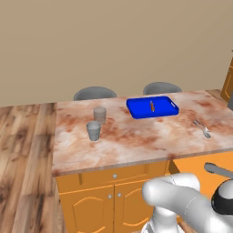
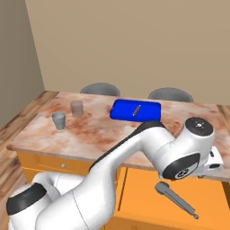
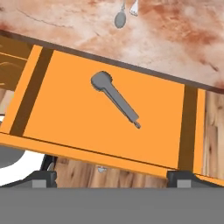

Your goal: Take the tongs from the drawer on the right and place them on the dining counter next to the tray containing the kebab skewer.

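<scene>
The marbled bench (image 1: 136, 141) is seen carrying the blue tray (image 1: 152, 107) with the kebab skewer (image 1: 152, 106) on it, the drawer (image 3: 105, 109) is pulled out, the tongs (image 3: 114, 97) are lying flat inside, and the tool (image 3: 112, 177) is held wide open above them, gripping nothing

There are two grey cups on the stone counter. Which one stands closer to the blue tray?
The plain grey cup farther back on the marbled counter, nearest the bright blue tray. The other, slightly bluish cup stands nearer the counter's front edge and farther from the tray.
</scene>
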